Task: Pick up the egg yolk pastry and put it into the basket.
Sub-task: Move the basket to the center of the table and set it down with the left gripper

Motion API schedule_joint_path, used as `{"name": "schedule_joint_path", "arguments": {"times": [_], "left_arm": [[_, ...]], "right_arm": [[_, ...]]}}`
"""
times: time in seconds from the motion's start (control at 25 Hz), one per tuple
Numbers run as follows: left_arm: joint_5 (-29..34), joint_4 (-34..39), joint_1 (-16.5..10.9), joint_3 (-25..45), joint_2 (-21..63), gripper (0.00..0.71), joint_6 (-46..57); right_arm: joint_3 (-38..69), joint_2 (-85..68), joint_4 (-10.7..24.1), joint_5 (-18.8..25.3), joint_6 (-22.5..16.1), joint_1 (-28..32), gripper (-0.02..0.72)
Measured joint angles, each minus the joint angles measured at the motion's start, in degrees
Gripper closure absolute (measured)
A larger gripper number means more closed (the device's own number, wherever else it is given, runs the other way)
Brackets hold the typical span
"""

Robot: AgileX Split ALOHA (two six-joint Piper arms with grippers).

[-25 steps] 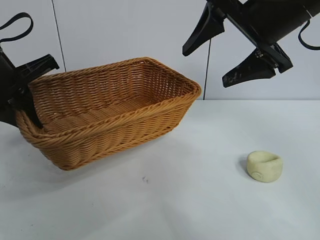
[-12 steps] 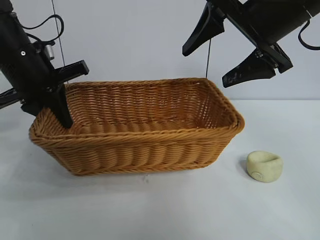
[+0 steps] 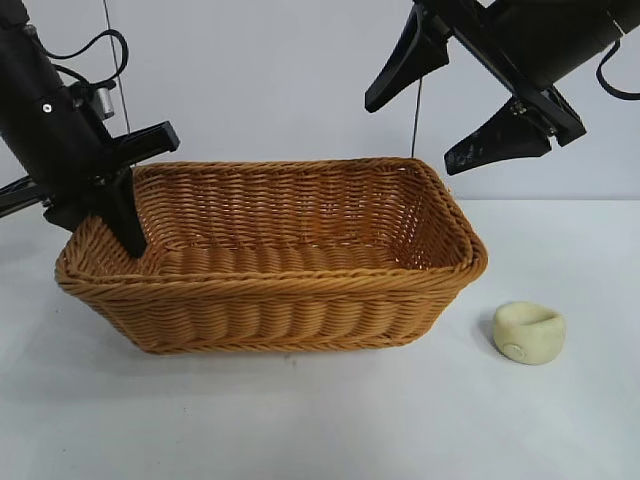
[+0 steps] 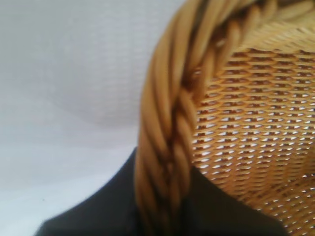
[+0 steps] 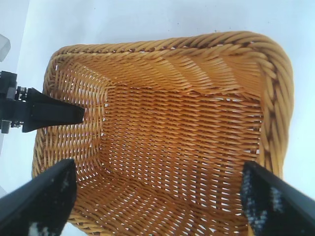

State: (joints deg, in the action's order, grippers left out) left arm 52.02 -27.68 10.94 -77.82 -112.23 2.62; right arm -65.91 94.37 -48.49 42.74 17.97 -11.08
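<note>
Since the frame a second ago, the basket (image 3: 270, 255) has swung round from a diagonal, tilted pose at the left to lie level and broadside across the middle of the exterior view, and the left arm has come further into the upper left of that frame; over the last half second almost nothing has shifted. The left gripper (image 3: 122, 222) sits at the basket's left end, its fingers pinched on the braided rim, one dark finger reaching down inside the wall. In the left wrist view the plaited rim (image 4: 170, 147) runs up the centre of the picture, with black finger material on both sides of it at the bottom and the woven inner wall filling the right side.

The right gripper (image 3: 455, 130) hangs in the upper right of the exterior view, above the basket's right end and touching nothing, its fingers spread wide apart. Its wrist view looks straight down into the basket (image 5: 167, 132), its two finger tips showing at the lower left and lower right corners, and the left gripper's finger (image 5: 54, 113) pokes in at the left edge.

The egg yolk pastry (image 3: 529, 332) rests on the white table (image 3: 330, 420) at the lower right of the exterior view, just beside the basket's right end but clear of it.
</note>
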Motion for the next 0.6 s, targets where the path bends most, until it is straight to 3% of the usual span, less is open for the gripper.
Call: {"name": "schedule_joint_path", "arguments": {"times": [0.28,0.6], "left_arm": [[-0.68,-0.45,1.87,-0.26,-3.93,0.618,-0.04],[-1.32,-0.57,2.05,-0.26,-8.08,0.618,-0.84]], "right_arm": [[0.00,0.00,-0.06,0.00,0.00,0.00,0.059],[0.00,0.00,-0.06,0.20,0.00,0.00,0.059]]}}
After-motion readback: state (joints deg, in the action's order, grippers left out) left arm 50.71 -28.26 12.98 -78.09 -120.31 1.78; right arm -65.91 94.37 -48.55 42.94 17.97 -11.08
